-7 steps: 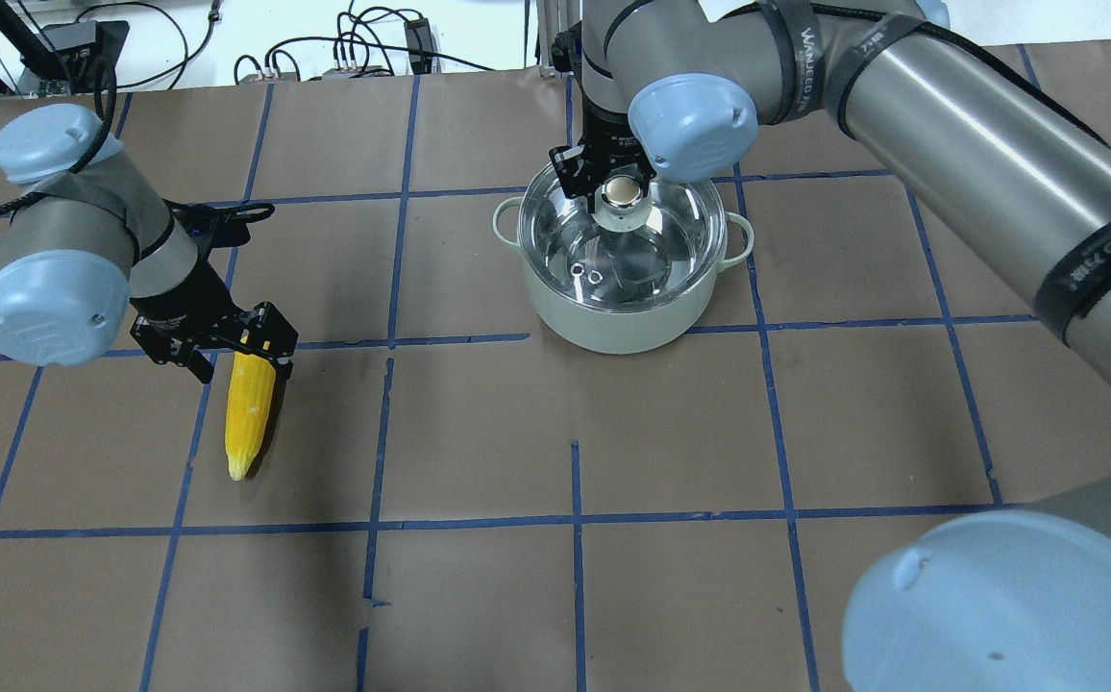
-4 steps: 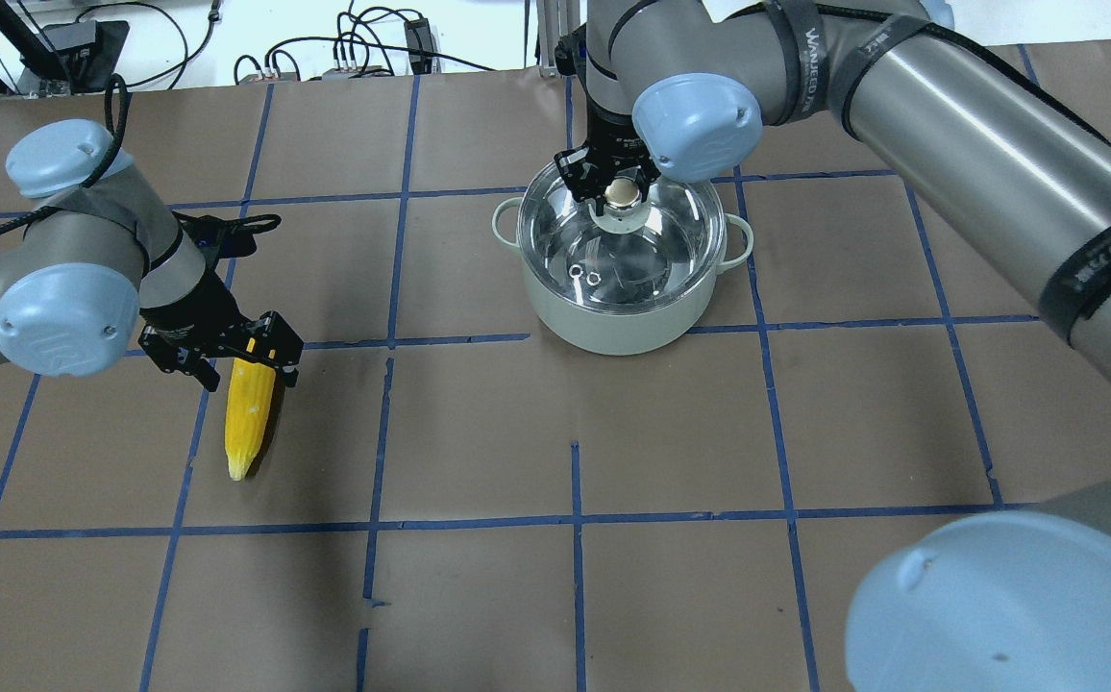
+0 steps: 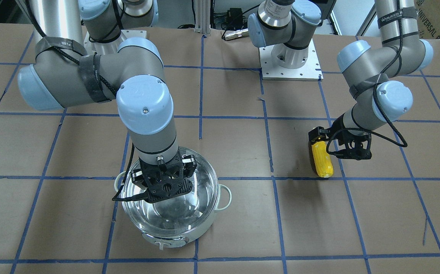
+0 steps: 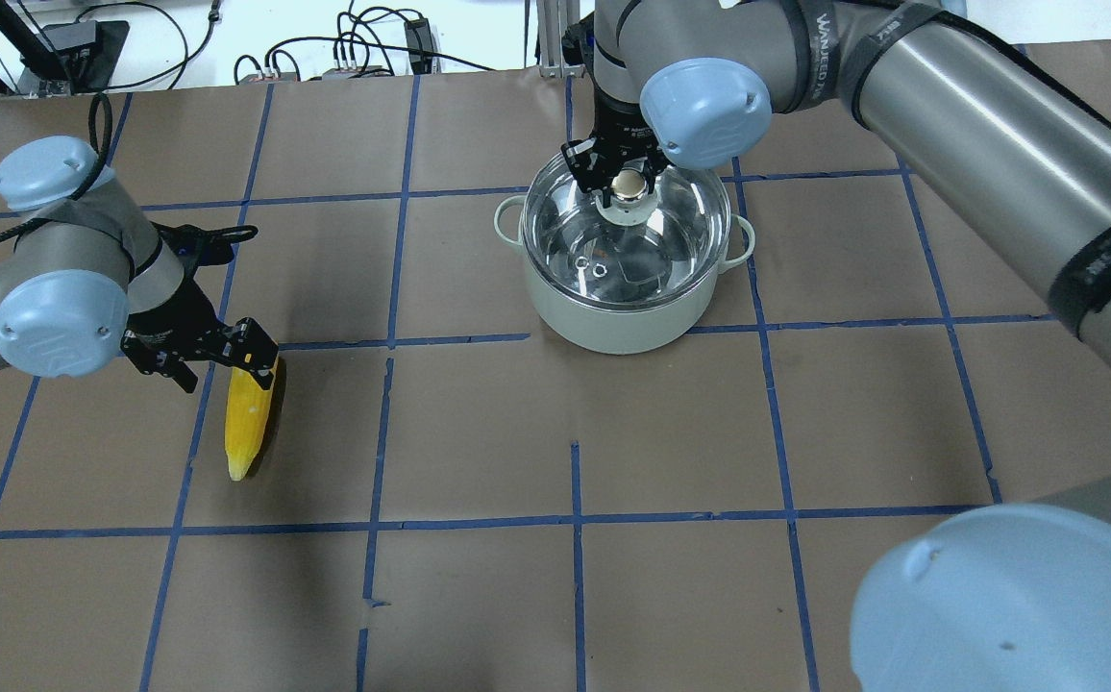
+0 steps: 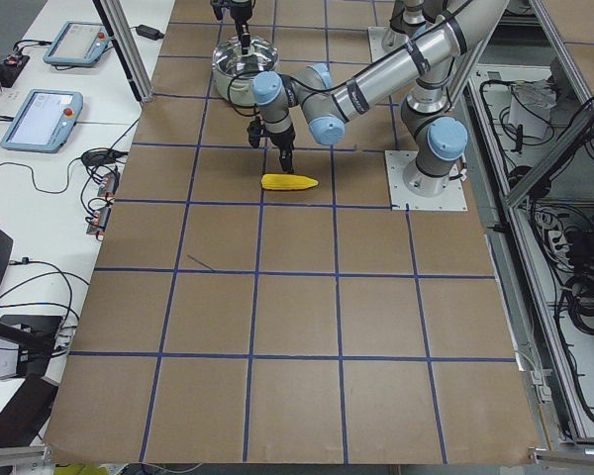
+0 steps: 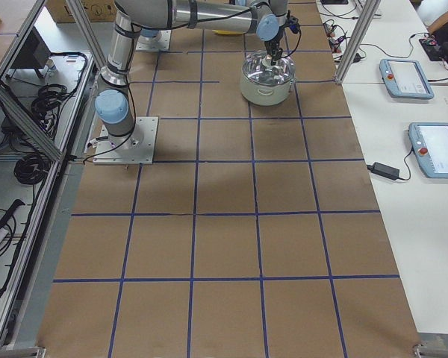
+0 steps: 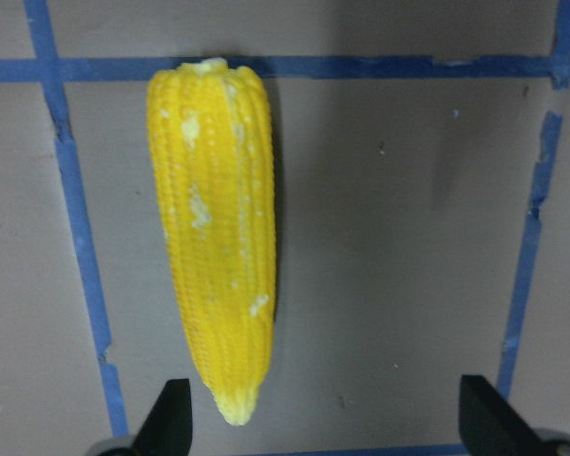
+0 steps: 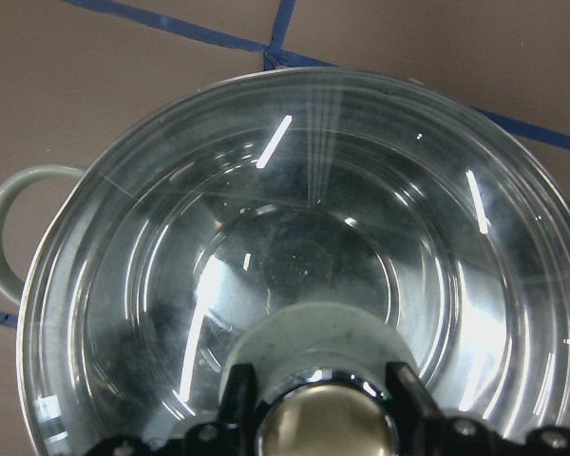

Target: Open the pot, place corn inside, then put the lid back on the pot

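Because the brown surface (image 4: 479, 596), marked off by blue tape lines (image 4: 395, 269), carries everything, the job splits neatly into two halves that lie well apart. On the robot's right half stands the pot (image 4: 613, 322), upright and closed, so nothing can go in yet. Its glass lid (image 4: 676, 231) sits level on the rim, and through it the pot looks empty. Over on the left half lies the corn (image 4: 244, 423), flat on the surface beside a tape line, with no part of it lifted. The right hand (image 4: 626, 185) points straight down over the lid's middle, the one place that offers a hold. In the right wrist view its fingers (image 8: 237, 404) press against either side of the knob (image 8: 323, 429), so I judge it to be pinching the knob, with the lift not yet begun. The left hand (image 4: 221, 373) hangs low over one end of the corn with its fingers (image 7: 171, 418) spread wide. In the left wrist view that end lies between them, close to one finger and touching neither. This looks like lining up for a grab, so that the corn is ready once the pot is open. The hand probably needs to centre itself across the corn before closing, or the corn may roll aside
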Robot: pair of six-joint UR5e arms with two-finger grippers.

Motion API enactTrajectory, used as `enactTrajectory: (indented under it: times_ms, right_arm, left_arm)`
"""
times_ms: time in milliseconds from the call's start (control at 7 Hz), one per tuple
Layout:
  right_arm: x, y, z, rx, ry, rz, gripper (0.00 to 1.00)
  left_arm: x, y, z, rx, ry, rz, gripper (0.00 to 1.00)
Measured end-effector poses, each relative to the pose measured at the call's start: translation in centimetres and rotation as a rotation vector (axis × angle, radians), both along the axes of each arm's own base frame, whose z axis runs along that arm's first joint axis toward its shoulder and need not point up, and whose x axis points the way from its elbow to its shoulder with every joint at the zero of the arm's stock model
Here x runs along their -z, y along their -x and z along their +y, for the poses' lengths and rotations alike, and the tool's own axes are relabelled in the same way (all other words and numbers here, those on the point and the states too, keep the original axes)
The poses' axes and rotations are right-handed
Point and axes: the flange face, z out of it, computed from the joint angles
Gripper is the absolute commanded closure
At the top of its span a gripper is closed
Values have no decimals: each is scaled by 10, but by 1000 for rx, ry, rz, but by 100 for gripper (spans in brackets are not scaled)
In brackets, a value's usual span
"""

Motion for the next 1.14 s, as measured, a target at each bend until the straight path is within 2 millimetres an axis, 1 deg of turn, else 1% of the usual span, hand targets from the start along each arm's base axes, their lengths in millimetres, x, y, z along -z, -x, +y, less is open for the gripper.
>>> enactTrajectory:
  times_ms: [143,286,429,571,714,857,1000,1143]
  right_arm:
    - [-19,10,-6,15,-13,4,78]
    - [-49,26,-15,37,-37,10,78]
    - [-82,51,-24,64,-61,15,78]
    - [-111,80,-32,98,-69,17,77]
    - [-130,105,-37,130,-63,20,77]
    - [-141,125,-40,157,-59,27,77]
    - [-147,142,-40,182,-59,31,77]
    - [-151,163,-42,210,-64,33,77]
  left_arm:
    - [8,-3,-3,7,2,-7,4]
    - [17,-6,-8,15,10,-9,6]
    - [29,-7,-14,23,16,-8,12]
    - [43,-8,-19,29,18,-6,53]
    - [54,-8,-23,36,16,-3,77]
    - [57,-8,-27,48,19,-2,95]
    - [55,-9,-30,66,28,-1,98]
    - [46,-7,-31,78,48,4,98]
